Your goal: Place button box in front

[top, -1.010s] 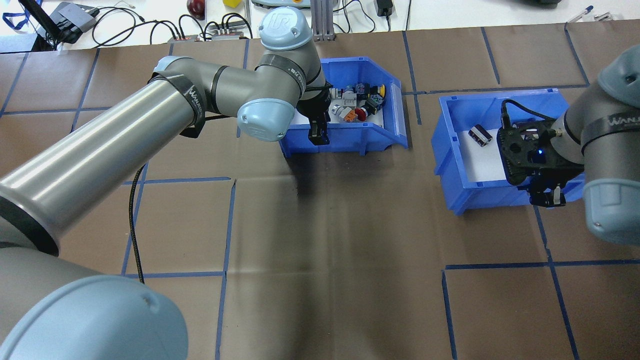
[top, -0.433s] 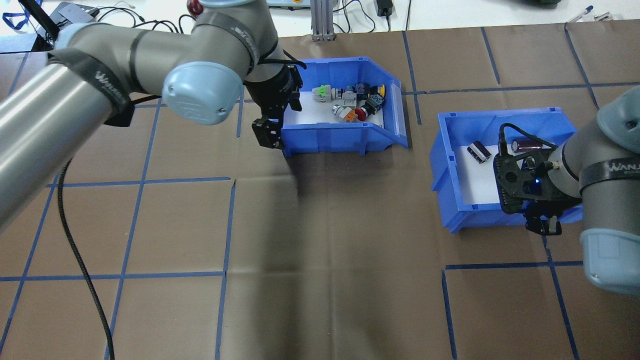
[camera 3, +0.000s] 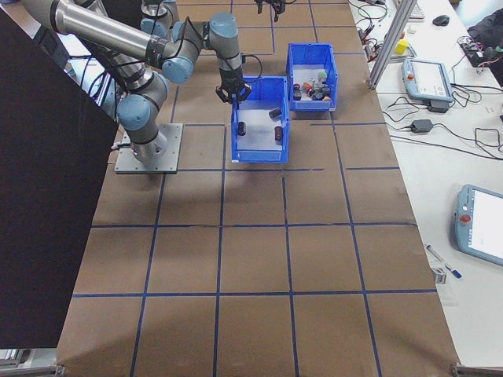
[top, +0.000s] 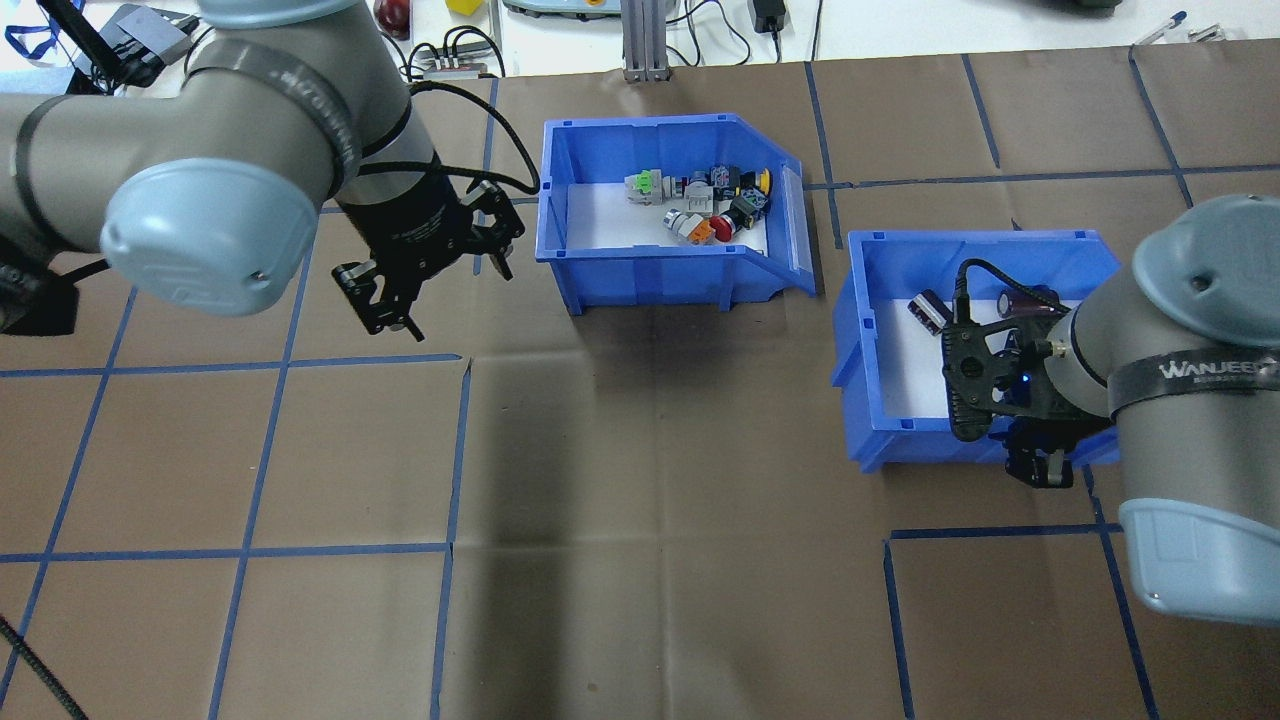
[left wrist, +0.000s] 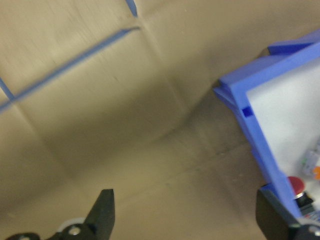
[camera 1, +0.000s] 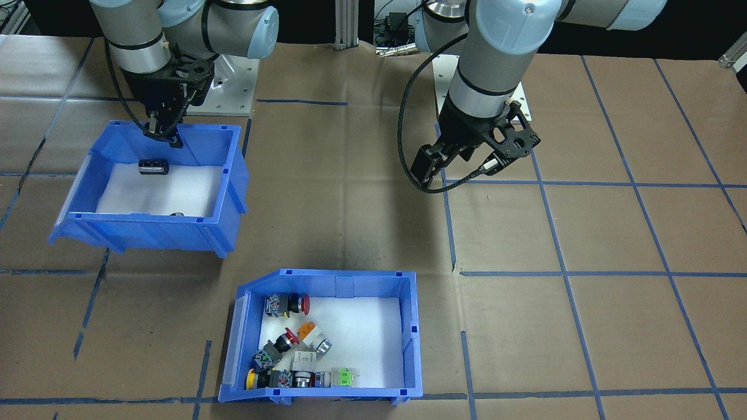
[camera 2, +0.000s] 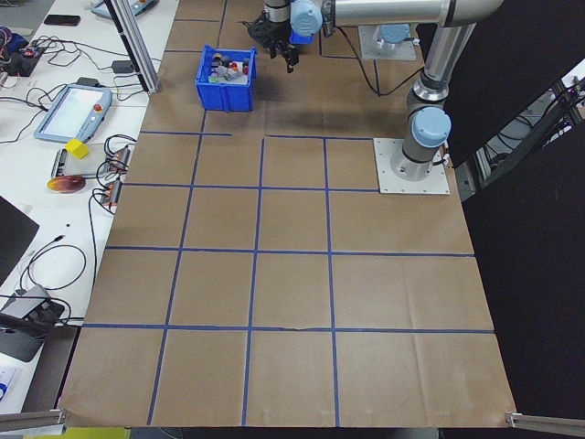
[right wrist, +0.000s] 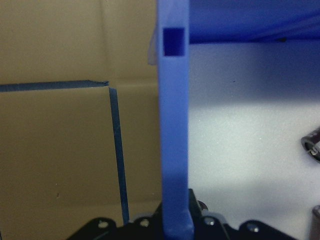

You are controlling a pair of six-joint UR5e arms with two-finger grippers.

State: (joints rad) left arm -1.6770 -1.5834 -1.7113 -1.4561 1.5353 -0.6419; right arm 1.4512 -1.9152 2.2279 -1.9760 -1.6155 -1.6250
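Your left gripper [top: 385, 300] has let go of the button box [top: 640, 275] and pulled off: a second ago it sat on the box's near wall, a moment later at the box's near-left corner, and now it hangs clear over bare table, out at about 8 o'clock from the box in the overhead view. Its jaws stand wide apart with nothing between them; the left wrist view shows both fingertips [left wrist: 102, 207] spread and only brown paper in the gap, the box's corner off at 3 o'clock. The box itself has stayed where it was, at the far middle of the table [top: 640, 560], sloped lip pointing right in the overhead view, buttons [top: 705, 205] bunched toward the lip end.

Your right gripper [top: 1040, 465] is clamped across the near wall of the second bin [top: 860, 400], one finger inside, one outside; the right wrist view shows that blue wall running straight up between the jaws. That bin has slid since a second ago, nearer to you and a touch leftward, and it looks tipped, its left side riding up. The black cylinders [top: 930, 310] lie on its white liner.

For room: a narrow strip of table parts the box's lip from the bin's far-left corner. At 6 o'clock from the box the table lies open all the way to the near edge, and there is wide floor at 9 o'clock under your left arm.
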